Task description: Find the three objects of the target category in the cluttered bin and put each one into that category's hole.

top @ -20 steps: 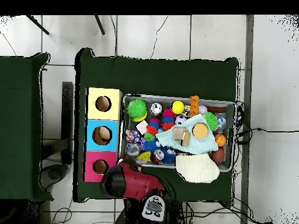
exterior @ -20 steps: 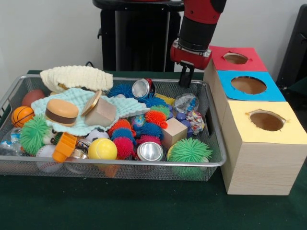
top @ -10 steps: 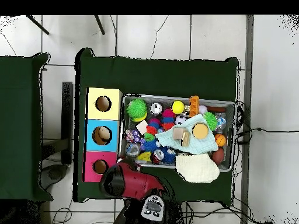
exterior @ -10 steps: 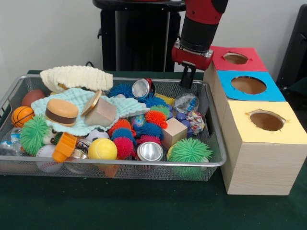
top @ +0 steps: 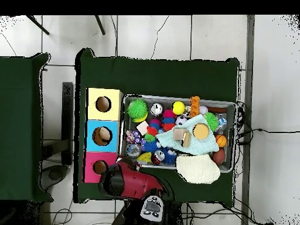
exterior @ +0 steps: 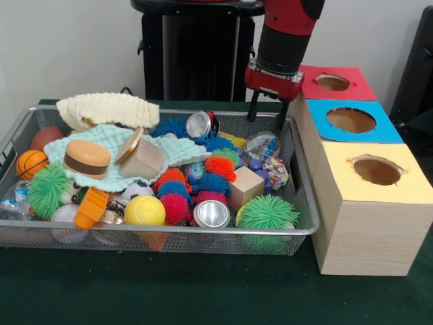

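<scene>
The red and black arm's gripper [exterior: 268,112] hung with its two fingers apart and empty above the far right corner of the silver wire-mesh bin [exterior: 306,203], just beside the wooden box with the red-topped hole [exterior: 333,82]. Which category was wanted could not be told; spiky rubber balls such as the green one [exterior: 268,212] lay buried among silver cans [exterior: 211,214] and cloths. A straight descent there risked striking the rim or box, or pinching two neighbours together.
</scene>
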Motion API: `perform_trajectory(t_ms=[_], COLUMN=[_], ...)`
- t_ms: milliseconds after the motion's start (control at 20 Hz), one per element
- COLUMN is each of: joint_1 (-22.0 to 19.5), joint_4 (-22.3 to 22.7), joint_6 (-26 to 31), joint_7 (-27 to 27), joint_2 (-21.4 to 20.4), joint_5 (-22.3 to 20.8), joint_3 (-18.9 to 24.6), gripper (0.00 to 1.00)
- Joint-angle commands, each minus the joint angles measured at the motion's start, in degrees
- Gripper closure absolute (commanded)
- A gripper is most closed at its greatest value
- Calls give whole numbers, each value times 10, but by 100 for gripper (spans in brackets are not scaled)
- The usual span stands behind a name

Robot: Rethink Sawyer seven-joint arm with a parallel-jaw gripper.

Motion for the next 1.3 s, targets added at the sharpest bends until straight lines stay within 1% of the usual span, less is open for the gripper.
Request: perform_trajectory(t_ms=[50,400,650,700,750,800,850,950,1000,1100,1200,1300], joint_1=[0,-8,-28,-33,-43,-48,-49,-39,-37,-30,-27,-20], joint_4=[-49,-43,-55,-66,-79,-87,-99,-111,-111,-100,-79,-56], joint_6=[12,-4,-36,-41,-64,-80,-114,-132,-123,-94,-64,-50], joint_7=[118,117,122,116,113,114,119,121,118,112,109,111], joint_2=[18,18,38,50,75,91,120,140,138,120,99,79], joint_5=[47,45,44,41,35,32,28,33,35,39,40,39], joint_3=[38,50,60,62,70,75,76,66,63,57,58,57], gripper=[0,0,0,0,0,0,0,0,0,0,0,0])
